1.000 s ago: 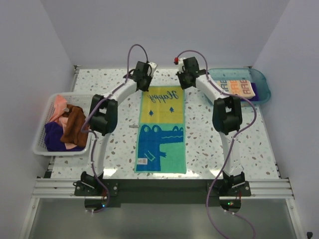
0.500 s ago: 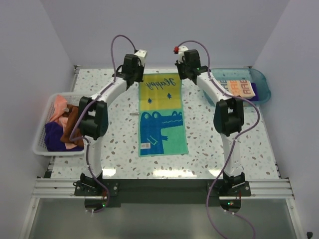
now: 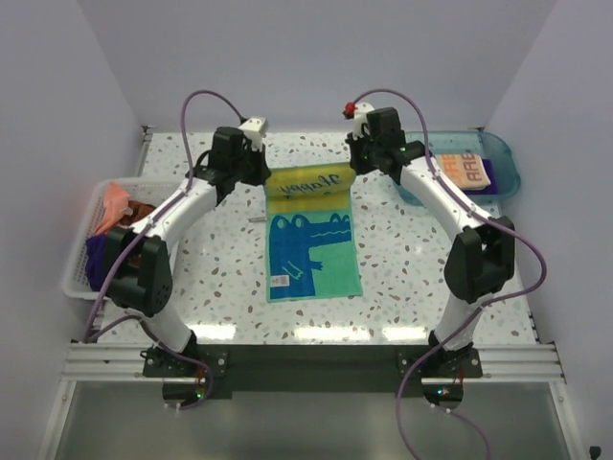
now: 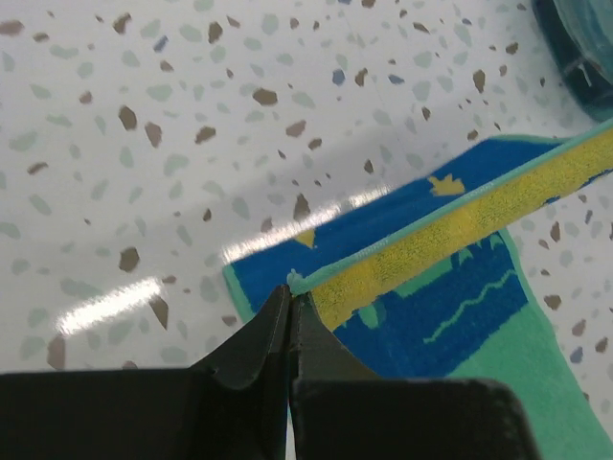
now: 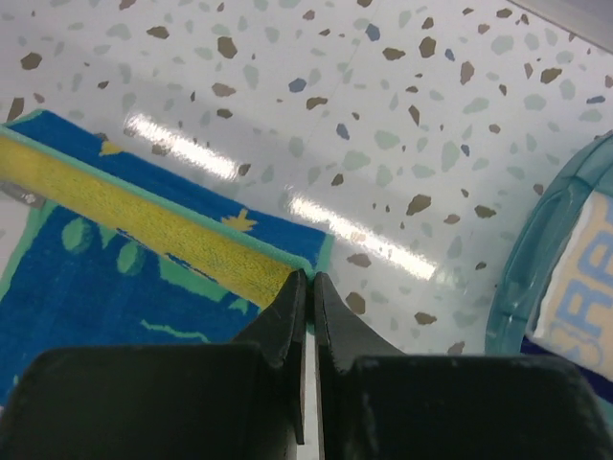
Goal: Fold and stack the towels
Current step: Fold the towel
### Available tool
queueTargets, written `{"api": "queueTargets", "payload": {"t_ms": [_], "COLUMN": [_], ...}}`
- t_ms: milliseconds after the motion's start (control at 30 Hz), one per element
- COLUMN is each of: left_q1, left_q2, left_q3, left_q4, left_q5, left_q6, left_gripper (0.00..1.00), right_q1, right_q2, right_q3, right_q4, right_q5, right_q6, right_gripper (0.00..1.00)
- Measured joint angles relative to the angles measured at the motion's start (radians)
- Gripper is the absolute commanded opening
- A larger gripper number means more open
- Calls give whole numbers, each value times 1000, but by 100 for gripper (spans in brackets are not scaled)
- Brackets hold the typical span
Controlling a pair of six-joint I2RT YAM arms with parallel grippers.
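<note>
While left hand [image 4: 290,286] and right hand [image 5: 308,279] clamp crocodile towel [image 3: 311,261] far corners, basket [image 3: 80,288] sits left, teal tray [image 3: 508,155] right.

The crocodile towel [image 3: 311,249] lies lengthwise in the middle of the table [image 3: 412,278]. Its green-blue crocodile half is flat, and its yellow "Happy" end is held up off the surface by both far corners. A folded white towel [image 3: 466,169] with coloured lettering rests in the teal tray [image 3: 510,165] over a deep purple one [image 3: 490,189]. A pink towel [image 3: 113,201], a brown towel [image 3: 142,211] and a purple towel [image 3: 94,252] lie crumpled in the white basket [image 3: 77,285].
</note>
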Motion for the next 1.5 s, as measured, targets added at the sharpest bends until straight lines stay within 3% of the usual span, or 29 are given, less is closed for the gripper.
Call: {"api": "queueTargets", "payload": {"t_ms": [367, 900, 1233, 1500], "left_q1": [-26, -103, -183, -243], "left_q2": [-209, -318, -473, -480], "left_q3": [-310, -372, -592, -751], "left_q4": [-97, -206, -209, -166], "left_q5": [86, 60, 30, 52], "left_q6": [-148, -206, -312, -404], "left_gripper": [0, 0, 0, 0], "right_q1": [49, 72, 103, 122], "right_q2": [-145, -308, -404, -430], "right_q3": [-296, -411, -597, -767], "right_q4": [-106, -166, -179, -116], "right_q5": [-66, -89, -171, -229], "right_q6": [164, 227, 298, 386], "right_gripper": [0, 0, 0, 0]}}
